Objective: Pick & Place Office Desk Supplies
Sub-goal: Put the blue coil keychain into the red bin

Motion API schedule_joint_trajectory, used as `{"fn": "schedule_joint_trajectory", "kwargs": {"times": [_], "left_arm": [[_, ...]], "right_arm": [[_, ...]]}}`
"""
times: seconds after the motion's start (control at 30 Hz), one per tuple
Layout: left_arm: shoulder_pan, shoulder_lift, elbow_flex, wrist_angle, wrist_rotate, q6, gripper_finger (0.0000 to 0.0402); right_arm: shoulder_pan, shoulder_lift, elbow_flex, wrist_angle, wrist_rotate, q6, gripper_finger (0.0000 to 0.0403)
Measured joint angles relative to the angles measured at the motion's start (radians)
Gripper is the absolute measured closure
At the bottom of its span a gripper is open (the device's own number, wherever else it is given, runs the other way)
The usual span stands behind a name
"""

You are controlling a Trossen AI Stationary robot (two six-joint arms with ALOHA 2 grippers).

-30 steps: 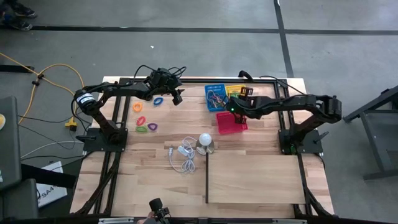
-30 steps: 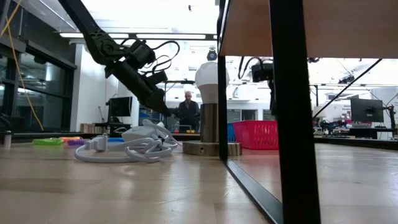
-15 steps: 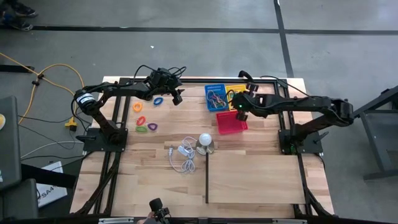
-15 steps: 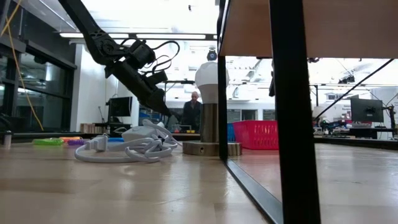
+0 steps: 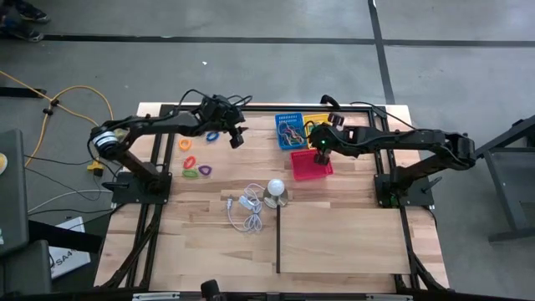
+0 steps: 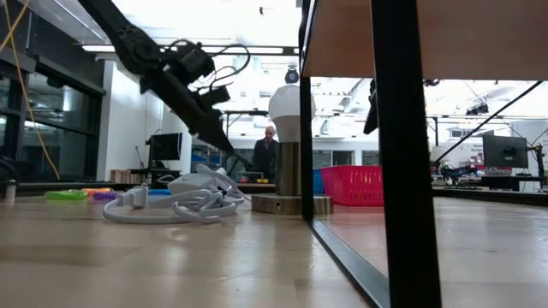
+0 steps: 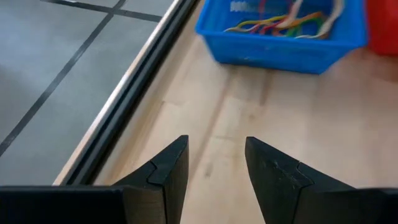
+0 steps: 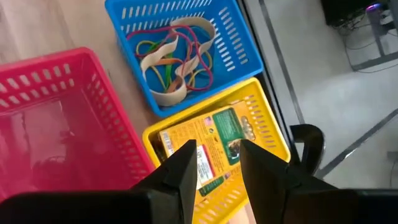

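Coloured rings lie on the table left, left gripper empty with fingers apart over bare wood beside them, then blue basket (rubber bands inside), right gripper fingers apart, empty, above yellow basket holding packets, red basket adjacent.

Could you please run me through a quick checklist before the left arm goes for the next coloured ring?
1. Left gripper empty, jaws apart: ok.
2. Left gripper over bare wood near the blue basket, not yet over the rings: not ok.
3. Coloured rings loose on the table's left side, unobstructed: ok.
4. Red basket looks free to receive items: ok.
5. Right gripper above the yellow basket of packets, holding nothing visible: ok.
6. White cord and bulb away from the rings: ok.
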Motion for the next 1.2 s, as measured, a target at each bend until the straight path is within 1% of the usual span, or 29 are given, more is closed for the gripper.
{"fn": "schedule_joint_trajectory", "kwargs": {"times": [0.13,0.33,0.5,0.6,0.73,1.0,1.13,1.2], "left_arm": [[-0.054,-0.077,0.000,-0.079,-0.013,-0.022,0.0250],[-0.133,-0.192,0.000,-0.174,-0.013,-0.040,0.0250],[-0.175,-0.273,0.000,-0.201,-0.013,-0.080,0.0250],[-0.189,-0.304,0.000,-0.204,-0.014,-0.100,0.0250],[-0.197,-0.321,0.000,-0.207,-0.013,-0.114,0.0250],[-0.198,-0.319,0.000,-0.209,-0.013,-0.140,0.0250],[-0.202,-0.318,0.000,-0.211,-0.013,-0.154,0.0250],[-0.203,-0.318,0.000,-0.211,-0.013,-0.163,0.0250]], "right_arm": [[0.000,0.000,0.000,0.024,-0.006,-0.002,0.0293],[0.000,-0.028,0.003,0.022,-0.081,-0.023,0.0293],[-0.003,-0.125,0.004,0.007,-0.161,-0.034,0.0293],[-0.009,-0.208,0.004,-0.025,-0.185,-0.032,0.0293],[-0.032,-0.317,0.004,-0.080,-0.224,-0.020,0.0293],[-0.101,-0.507,0.004,-0.171,-0.403,0.065,0.0293],[-0.121,-0.571,0.004,-0.214,-0.442,0.080,0.0293],[-0.120,-0.596,0.004,-0.230,-0.445,0.090,0.0293]]}}
